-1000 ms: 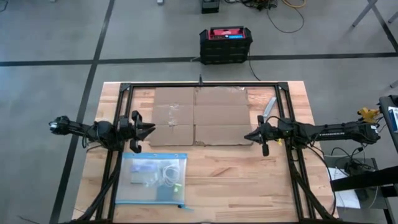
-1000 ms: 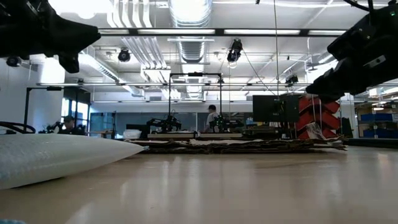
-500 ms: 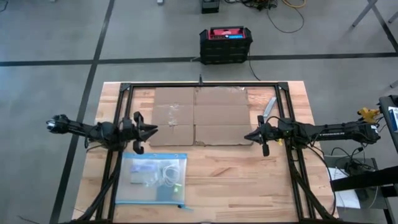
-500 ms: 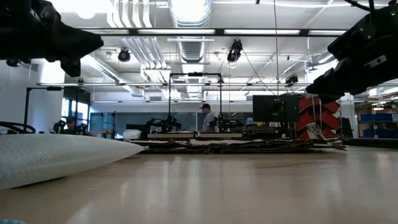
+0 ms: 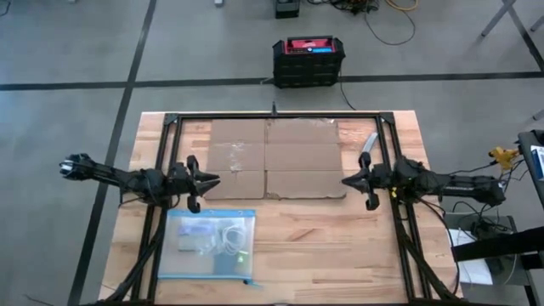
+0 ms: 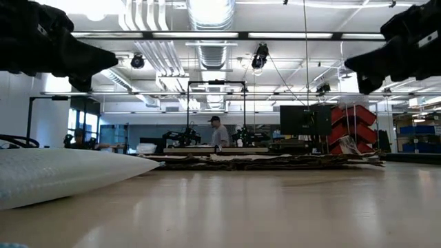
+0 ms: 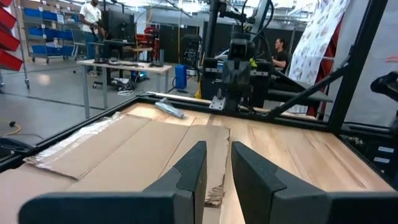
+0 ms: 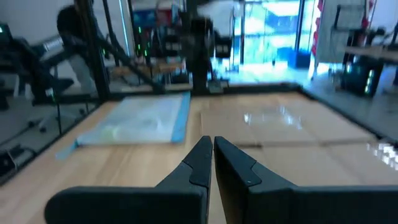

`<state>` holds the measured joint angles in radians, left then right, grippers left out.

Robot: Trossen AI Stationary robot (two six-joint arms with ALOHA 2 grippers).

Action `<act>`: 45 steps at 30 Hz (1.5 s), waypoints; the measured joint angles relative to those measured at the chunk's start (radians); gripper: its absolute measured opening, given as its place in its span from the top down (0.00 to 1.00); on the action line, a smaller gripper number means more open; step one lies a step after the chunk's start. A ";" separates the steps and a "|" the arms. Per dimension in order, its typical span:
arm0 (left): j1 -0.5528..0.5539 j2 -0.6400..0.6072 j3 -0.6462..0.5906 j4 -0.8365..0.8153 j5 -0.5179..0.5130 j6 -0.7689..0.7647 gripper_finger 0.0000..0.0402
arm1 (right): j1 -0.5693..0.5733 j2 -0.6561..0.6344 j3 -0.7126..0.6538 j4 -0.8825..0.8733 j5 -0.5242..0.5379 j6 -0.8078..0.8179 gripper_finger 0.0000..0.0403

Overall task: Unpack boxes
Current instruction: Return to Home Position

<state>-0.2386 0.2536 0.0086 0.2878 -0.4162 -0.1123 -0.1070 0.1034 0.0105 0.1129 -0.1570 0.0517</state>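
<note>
The brown cardboard box lies flattened on the far middle of the wooden table, its panels spread flat; the left wrist view also shows it. My left gripper hovers level above the box's left near corner, its fingers a narrow gap apart with nothing between them. My right gripper hovers level above the box's right near corner, shut and empty. Both grippers point toward each other.
A clear blue-edged plastic bag holding small items lies flat near the front left. A grey strip lies by the box's right side. Black frame rails ring the table. A black crate with a red top stands on the floor beyond.
My right gripper has risen and drawn back a little toward the table's right edge, staying shut. The box and the bag have kept still.
</note>
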 joint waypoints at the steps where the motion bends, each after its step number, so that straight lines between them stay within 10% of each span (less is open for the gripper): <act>1: 0.000 0.006 0.000 -0.003 0.000 0.000 0.85 | 0.000 -0.010 0.000 -0.004 0.000 0.000 0.99; 45: 0.000 0.173 0.000 -0.005 0.000 0.000 0.85 | 0.000 0.004 0.000 -0.004 0.000 0.000 0.99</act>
<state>-0.2386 0.4262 0.0086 0.2825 -0.4164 -0.1127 -0.1070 0.1074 0.0105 0.1085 -0.1574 0.0521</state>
